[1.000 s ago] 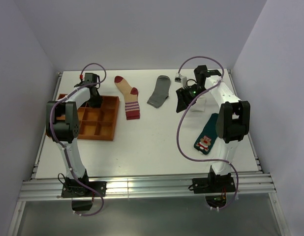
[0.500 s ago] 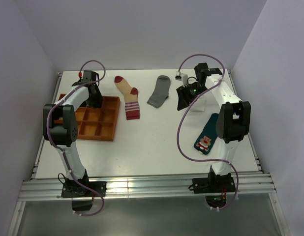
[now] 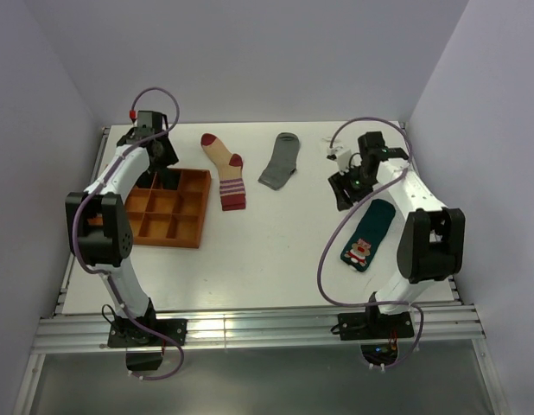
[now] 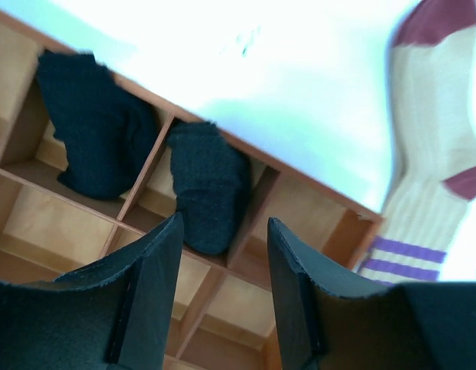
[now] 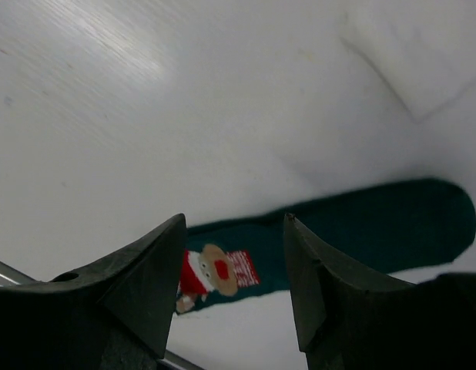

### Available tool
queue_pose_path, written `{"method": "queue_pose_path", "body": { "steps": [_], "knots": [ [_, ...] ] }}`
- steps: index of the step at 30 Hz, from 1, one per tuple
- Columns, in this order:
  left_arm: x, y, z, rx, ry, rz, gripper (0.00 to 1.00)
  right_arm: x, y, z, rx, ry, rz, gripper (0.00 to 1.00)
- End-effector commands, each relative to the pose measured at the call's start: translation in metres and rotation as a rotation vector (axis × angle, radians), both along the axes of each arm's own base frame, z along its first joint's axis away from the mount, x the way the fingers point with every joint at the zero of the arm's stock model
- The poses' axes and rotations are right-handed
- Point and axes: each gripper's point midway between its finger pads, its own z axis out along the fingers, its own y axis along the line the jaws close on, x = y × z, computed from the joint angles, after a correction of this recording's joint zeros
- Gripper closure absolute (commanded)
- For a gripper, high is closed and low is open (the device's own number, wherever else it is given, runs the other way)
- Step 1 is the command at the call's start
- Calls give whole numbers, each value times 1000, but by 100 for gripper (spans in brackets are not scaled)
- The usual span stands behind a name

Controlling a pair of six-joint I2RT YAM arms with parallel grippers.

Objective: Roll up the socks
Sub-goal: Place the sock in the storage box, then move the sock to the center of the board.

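Looking from the top cam, the left hand (image 3: 155,149) hangs over the middle of the far edge of the orange compartment tray (image 3: 202,207), fingers well apart w/ nothing between them. Its wrist cam shows the 1st black sock (image 4: 92,127) and the 2nd black sock (image 4: 211,185) bunched up in neighbouring compartments, in the row along the tray's far edge.

The beige red-striped sock (image 3: 225,173) lies flat on the desk (image 3: 276,251) just right of the tray, striped cuff toward the arms. The grey sock (image 3: 280,162) lies flat a bit further right, apart from the beige one.

On the R side, the right hand (image 3: 345,186) is up above the desk by the far end of the dark teal sock (image 3: 366,233), also wide open and holding nothing. That sock lies flat, Christmas figure end toward the near edge. Can't tell if the pale shape at the wrist cam's top right is fabric or just desk
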Motion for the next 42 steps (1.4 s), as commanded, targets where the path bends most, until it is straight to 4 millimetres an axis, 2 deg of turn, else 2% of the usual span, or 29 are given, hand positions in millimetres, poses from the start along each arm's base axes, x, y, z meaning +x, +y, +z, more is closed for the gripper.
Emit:
{"method": "queue_pose_path", "body": {
  "steps": [1,3,7,9,10,11,16,19,21,25,29,30,33,35,36,37,38,41,42],
  "knots": [
    [14,-7,64,-14,-148,-37,47,-4,-43,-8,-131,-53,-67,39],
    [16,-8,68,-18,-156,-44,47,-11,-69,-17,-185,-37,-108,38],
    [13,-14,79,-48,-191,-66,47,-28,-89,-47,-263,28,-112,37],
    [11,-18,92,-69,-228,-79,47,-30,-92,-54,-278,43,-107,37],
    [8,-19,92,-78,-230,-80,47,-32,-94,-61,-290,60,-110,37],
    [5,-22,103,-89,-262,-87,47,-32,-94,-63,-295,72,-112,37],
    [-5,-36,121,-148,-319,-129,47,-41,-93,-86,-312,164,-98,37],
    [-11,-41,131,-152,-339,-145,47,-50,-85,-100,-342,204,-58,37],
    [-15,-46,136,-154,-346,-156,47,-54,-73,-107,-355,219,-18,37],
    [-21,-58,146,-175,-372,-187,47,-60,-48,-108,-325,251,44,37],
    [-26,-67,154,-179,-383,-210,47,-59,-4,-104,-274,273,112,37],
    [-27,-69,154,-180,-383,-214,47,-55,14,-100,-244,288,146,37],
    [-29,-76,152,-192,-379,-229,47,-38,46,-93,-216,269,164,37],
    [-31,-79,149,-194,-373,-235,47,-38,77,-89,-202,268,220,37],
    [-32,-80,148,-192,-370,-236,47,-33,99,-86,-183,271,269,37],
    [-33,-80,148,-191,-366,-236,47,-28,108,-86,-185,266,280,37],
    [-34,-83,146,-191,-362,-241,47,-13,119,-87,-191,247,289,37],
    [-37,-87,145,-194,-356,-252,47,2,137,-87,-207,223,328,37],
    [-37,-87,144,-193,-354,-252,47,17,148,-87,-198,200,325,37]
  ]
}}
